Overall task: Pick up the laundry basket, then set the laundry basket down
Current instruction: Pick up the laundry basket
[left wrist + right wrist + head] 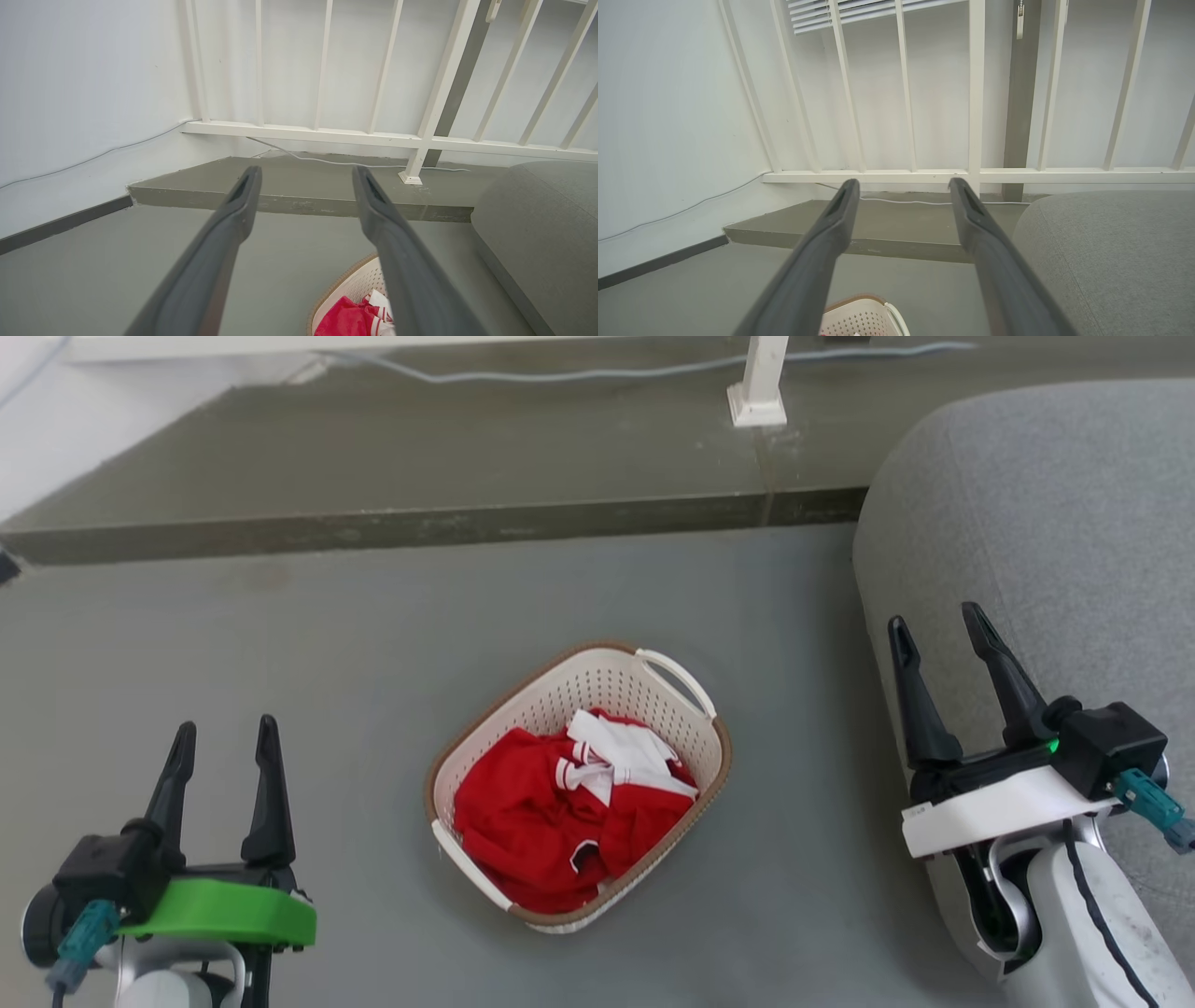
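Standing at the lower left of the head view, the left gripper (228, 726) has its two dark fingers spread, with nothing between them. Its green-collared wrist is cut off by the bottom edge. It hangs over bare grey floor (280, 644), well apart from the basket.

Frame centre: the laundry basket (597, 686) sits on the floor, turned at a slant. One loop handle (677, 677) is at its upper right end and the other (470, 863) at its lower left. A crumpled red garment (532, 821) and a white cloth (621, 751) hide the basket's bottom. I cannot tell whether they are one piece or two.

Upper part: a raised step (420, 527) runs across the frame. A pale cable (560, 375) and a white post (758, 383), cut off at the top edge, are on it.

Right: the right gripper (935, 616) is likewise released and empty. Its fingers overlap the grey cushion (1055, 523), whose far side runs out of frame; contact cannot be judged.

Left wrist view: the left gripper (304, 170) is parted. The basket (359, 280) is at the bottom edge, partly behind the right-hand finger and cropped, with a railing (317, 133) beyond.

Right wrist view: the right gripper (903, 182) is parted. The basket's far end (859, 317) is cropped at the bottom edge, between the fingers, and the cushion (1111, 256) is at the right.
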{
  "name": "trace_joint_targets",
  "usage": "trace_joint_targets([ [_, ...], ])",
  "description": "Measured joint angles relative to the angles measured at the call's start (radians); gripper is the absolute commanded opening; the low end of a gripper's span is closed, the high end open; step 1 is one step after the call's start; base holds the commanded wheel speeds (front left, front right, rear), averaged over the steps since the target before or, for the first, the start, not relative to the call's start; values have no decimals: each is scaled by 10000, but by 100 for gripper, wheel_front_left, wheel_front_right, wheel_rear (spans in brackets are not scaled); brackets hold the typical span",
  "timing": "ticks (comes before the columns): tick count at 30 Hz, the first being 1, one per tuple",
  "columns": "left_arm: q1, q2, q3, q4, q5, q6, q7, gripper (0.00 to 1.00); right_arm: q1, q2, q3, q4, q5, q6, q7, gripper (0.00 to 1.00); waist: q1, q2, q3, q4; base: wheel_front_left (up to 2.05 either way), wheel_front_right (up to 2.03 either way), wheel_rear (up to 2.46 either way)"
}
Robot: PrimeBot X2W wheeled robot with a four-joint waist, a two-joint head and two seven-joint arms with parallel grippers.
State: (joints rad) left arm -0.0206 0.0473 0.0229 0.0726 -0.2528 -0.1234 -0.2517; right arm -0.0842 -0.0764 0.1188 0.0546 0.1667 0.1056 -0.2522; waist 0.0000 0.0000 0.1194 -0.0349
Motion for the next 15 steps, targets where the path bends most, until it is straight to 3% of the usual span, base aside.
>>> trace_joint_targets([
  [15,-1106,-12,-704,1254,-1099,-10,-2,100,-715,100,207,8,-27,84,-13,100,0,0,1510,-230,0,0,0],
])
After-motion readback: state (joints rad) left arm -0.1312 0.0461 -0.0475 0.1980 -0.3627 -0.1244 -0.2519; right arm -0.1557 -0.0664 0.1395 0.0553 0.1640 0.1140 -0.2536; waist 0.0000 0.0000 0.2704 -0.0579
